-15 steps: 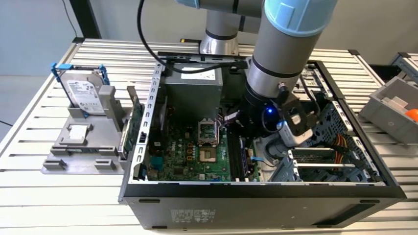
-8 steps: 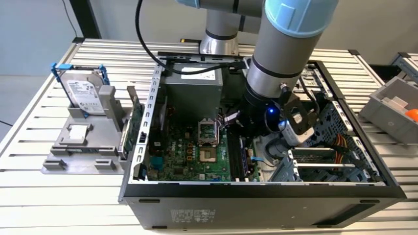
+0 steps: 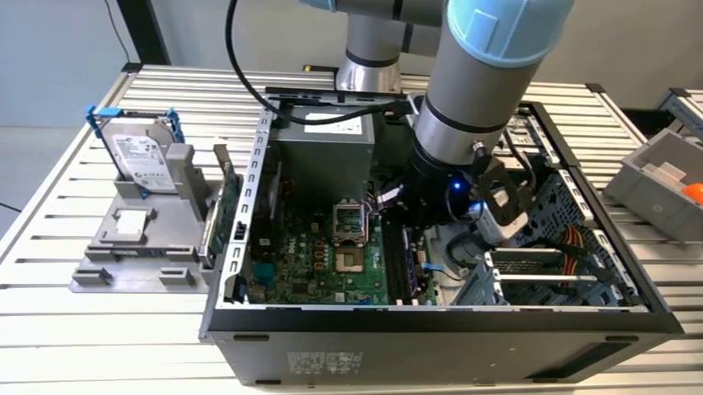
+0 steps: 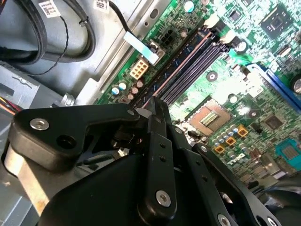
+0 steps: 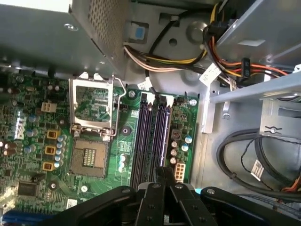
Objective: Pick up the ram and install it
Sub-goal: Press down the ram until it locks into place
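One ram (image 5: 161,134) stands on edge in the motherboard (image 5: 28,141) slots, inside the case (image 3: 439,317). Gripper (image 5: 162,170) sits over its end, fingers pinched onto it

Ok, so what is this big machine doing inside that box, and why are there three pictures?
It is a robot arm reaching into an open computer case on a metal table. One picture comes from a camera off the arm. The other two come from cameras riding near its wrist, looking past the black gripper at the green motherboard. The gripper hangs right over the long dark memory slots. Whether it holds anything, I cannot tell. At the exterior view's left, a hard drive and a green card stand outside the case.
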`<state>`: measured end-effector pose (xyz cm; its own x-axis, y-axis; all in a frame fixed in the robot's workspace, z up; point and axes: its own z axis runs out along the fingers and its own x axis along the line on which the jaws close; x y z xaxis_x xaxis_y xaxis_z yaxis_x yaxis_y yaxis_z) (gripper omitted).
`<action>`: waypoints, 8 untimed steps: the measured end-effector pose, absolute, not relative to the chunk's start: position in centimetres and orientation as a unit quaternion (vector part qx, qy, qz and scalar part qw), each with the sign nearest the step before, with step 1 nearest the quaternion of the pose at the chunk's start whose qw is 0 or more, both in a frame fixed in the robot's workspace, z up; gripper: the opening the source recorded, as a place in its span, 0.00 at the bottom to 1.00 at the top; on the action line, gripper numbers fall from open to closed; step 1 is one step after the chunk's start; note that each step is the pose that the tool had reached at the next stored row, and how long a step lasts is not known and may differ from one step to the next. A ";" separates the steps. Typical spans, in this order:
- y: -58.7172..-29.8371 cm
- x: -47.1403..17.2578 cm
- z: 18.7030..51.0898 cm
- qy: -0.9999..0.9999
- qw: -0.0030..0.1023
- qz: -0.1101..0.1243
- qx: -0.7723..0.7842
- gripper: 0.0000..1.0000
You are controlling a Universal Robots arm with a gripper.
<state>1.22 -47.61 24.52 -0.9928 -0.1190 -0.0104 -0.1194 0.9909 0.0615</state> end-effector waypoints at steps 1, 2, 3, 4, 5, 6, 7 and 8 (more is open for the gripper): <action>-47.6 1.2 24.6 0.997 0.003 0.031 -0.067 0.00; -47.6 1.2 24.6 0.997 0.003 0.031 -0.072 0.00; -47.6 1.3 24.6 0.996 0.003 0.031 -0.078 0.00; -47.6 1.3 24.6 0.996 0.003 0.031 -0.084 0.00; -47.6 1.3 24.6 0.996 0.003 0.031 -0.089 0.00; -47.6 1.3 24.6 0.995 0.003 0.031 -0.094 0.00; -47.6 1.3 24.7 0.995 0.003 0.031 -0.097 0.00; -47.6 1.3 24.7 0.995 0.003 0.031 -0.100 0.00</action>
<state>1.29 -47.61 24.68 -0.9800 -0.1985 -0.0114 -0.1988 0.9781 0.0609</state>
